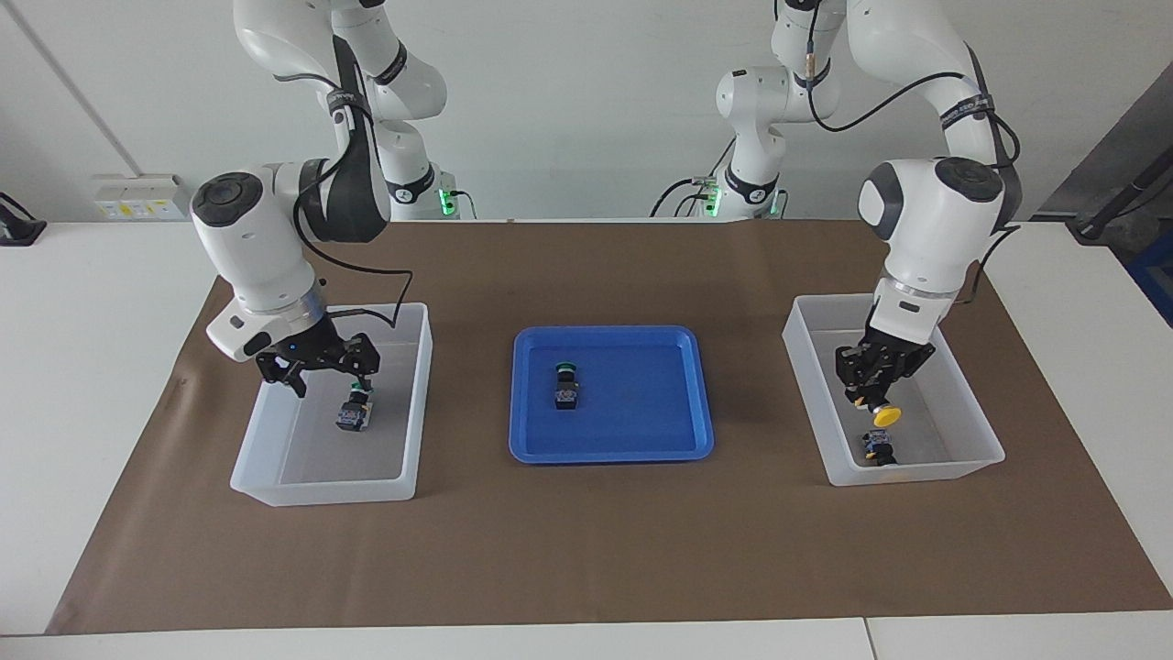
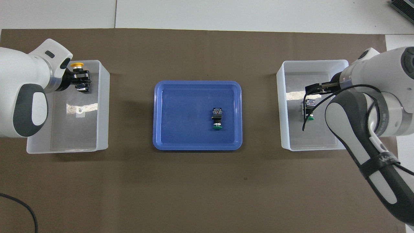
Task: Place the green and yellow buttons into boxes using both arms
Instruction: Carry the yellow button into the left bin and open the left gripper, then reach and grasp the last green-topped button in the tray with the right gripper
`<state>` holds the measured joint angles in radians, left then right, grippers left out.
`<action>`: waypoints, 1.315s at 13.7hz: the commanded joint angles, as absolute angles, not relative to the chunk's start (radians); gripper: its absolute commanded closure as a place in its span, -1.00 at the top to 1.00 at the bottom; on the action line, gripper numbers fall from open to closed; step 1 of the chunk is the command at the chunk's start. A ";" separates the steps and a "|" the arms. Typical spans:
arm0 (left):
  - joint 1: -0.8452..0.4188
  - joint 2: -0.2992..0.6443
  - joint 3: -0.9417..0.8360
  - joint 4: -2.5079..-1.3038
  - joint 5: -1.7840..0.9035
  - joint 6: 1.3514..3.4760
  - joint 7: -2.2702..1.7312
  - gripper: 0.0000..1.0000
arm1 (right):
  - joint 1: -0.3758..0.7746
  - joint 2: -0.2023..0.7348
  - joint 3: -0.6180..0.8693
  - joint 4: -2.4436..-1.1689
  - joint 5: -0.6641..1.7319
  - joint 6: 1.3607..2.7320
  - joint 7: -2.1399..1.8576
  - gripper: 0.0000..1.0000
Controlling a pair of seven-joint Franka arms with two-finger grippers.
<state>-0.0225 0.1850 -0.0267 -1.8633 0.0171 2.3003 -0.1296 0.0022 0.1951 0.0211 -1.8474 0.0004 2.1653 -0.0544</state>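
Observation:
My right gripper (image 1: 330, 371) stands open just above the box (image 1: 321, 481) at the right arm's end of the table. A green button (image 1: 356, 411) lies on that box's floor below it, free of the fingers. My left gripper (image 1: 878, 385) is shut on a yellow button (image 1: 885, 415), cap down, and hangs above the other box (image 1: 916, 472). A second yellow button (image 1: 878, 446) lies in that box under it. Another green button (image 2: 216, 118) lies on its side in the blue tray (image 2: 197, 147).
The shallow blue tray sits mid-table between the two boxes, all on a brown mat (image 1: 586, 550). White tabletop borders the mat at both ends. Black cables hang from both wrists near the box walls.

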 commanded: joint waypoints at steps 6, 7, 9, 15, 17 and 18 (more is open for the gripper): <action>0.110 0.255 -0.041 -1.851 0.029 2.333 0.127 -1.00 | 0.086 0.181 0.029 -1.838 -0.025 2.126 0.112 1.00; 0.117 0.277 -0.043 -1.852 0.029 2.361 0.135 -1.00 | 0.112 0.179 0.031 -1.836 -0.025 2.125 0.173 1.00; 0.118 0.307 -0.041 -1.852 0.031 2.390 0.146 -1.00 | 0.184 0.175 0.031 -1.838 -0.022 2.123 0.292 1.00; 0.121 0.390 -0.041 -1.838 0.021 2.502 0.170 -1.00 | 0.405 0.233 0.035 -1.845 -0.012 2.227 0.564 1.00; 0.121 0.408 -0.041 -1.838 0.020 2.537 0.170 -1.00 | 0.454 0.274 0.035 -1.858 -0.020 2.276 0.603 1.00; 0.121 0.411 -0.041 -1.838 0.020 2.542 0.170 -1.00 | 0.474 0.294 0.035 -1.871 -0.020 2.322 0.610 1.00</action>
<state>0.1094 0.3875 -0.0320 -1.8608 0.0171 2.5176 0.1555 0.4528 0.2585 0.0340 -1.8498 -0.0064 2.2476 0.5800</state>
